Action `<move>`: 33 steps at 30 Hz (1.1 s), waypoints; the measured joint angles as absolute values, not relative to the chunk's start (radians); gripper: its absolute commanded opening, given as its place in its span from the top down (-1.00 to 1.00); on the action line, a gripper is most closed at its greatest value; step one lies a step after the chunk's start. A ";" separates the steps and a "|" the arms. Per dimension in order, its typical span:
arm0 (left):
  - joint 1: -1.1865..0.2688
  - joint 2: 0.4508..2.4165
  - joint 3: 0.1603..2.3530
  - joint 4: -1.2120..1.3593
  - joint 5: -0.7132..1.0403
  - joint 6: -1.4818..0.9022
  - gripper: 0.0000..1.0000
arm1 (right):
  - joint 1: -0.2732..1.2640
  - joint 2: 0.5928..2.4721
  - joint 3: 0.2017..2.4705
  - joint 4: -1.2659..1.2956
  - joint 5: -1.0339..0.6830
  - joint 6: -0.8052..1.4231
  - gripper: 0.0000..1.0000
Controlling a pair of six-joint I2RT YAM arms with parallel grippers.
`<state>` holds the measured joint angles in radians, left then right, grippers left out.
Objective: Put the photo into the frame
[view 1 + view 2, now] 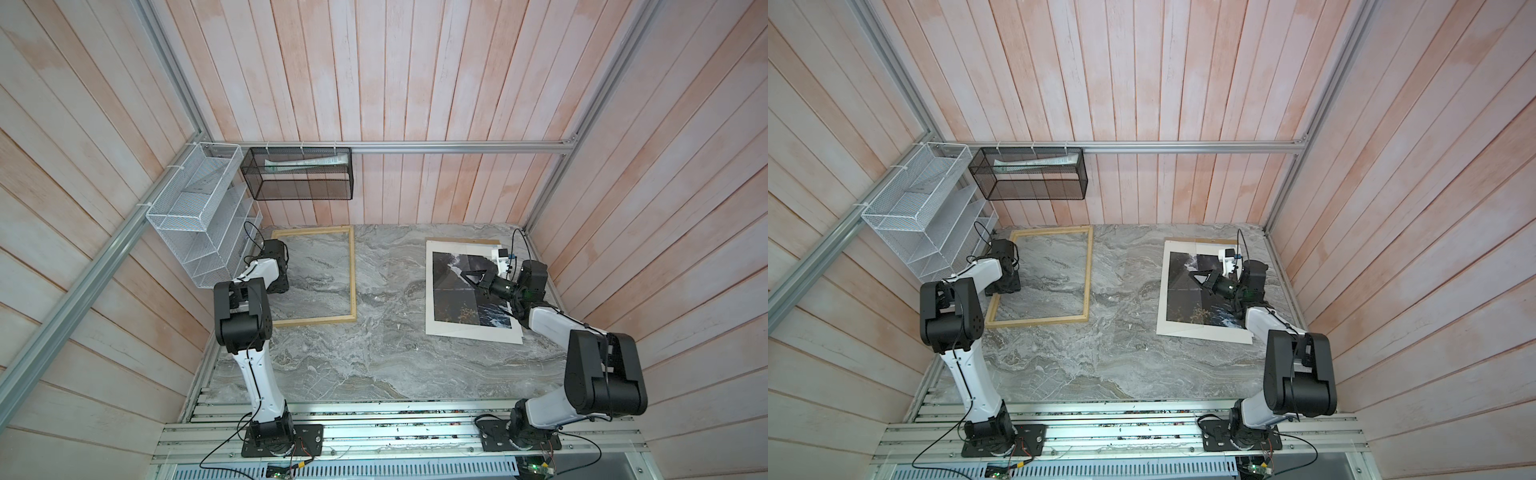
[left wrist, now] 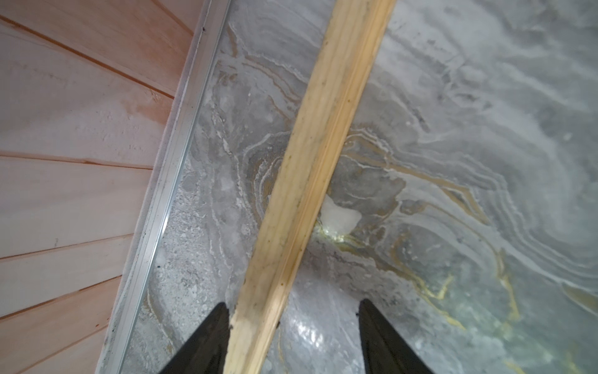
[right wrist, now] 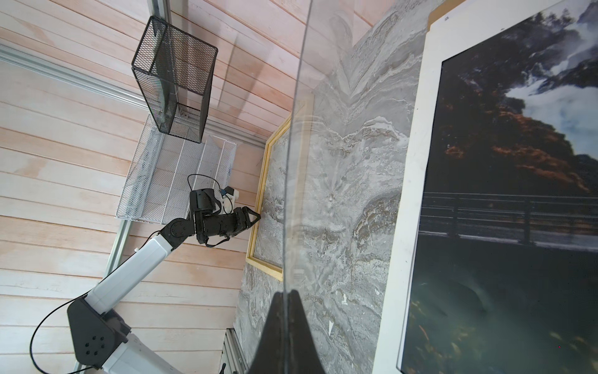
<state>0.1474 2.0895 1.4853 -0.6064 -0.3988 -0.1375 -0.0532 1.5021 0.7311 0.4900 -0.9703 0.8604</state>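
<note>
Pale wood frame [image 1: 353, 274], grey-veined marble table [image 1: 374, 365]

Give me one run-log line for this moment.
left gripper open, astride frame rail | right gripper shut on clear pane | photo face-up, not in frame

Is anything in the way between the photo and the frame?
Yes. The right gripper pinches a clear pane, held roughly flat above the photo and reaching toward the frame. The marble table between them looks bare. The left gripper, jaws open, straddles the frame's wall-side rail.
</note>
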 measured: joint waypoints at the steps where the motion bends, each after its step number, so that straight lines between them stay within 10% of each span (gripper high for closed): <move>1: 0.148 2.094 1.485 -0.607 -0.399 -0.138 -0.26 | -0.054 1.499 0.731 0.488 -0.970 0.860 1.00; 33: -0.065 2.049 1.407 -0.568 -0.320 -0.178 -0.15 | -0.136 1.432 0.704 0.433 -0.981 0.829 1.00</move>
<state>-0.0650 2.0495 1.4067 -0.5682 -0.3202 -0.1776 -0.1356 1.4319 0.7044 0.4332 -0.9813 0.8288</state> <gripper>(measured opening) 0.570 0.045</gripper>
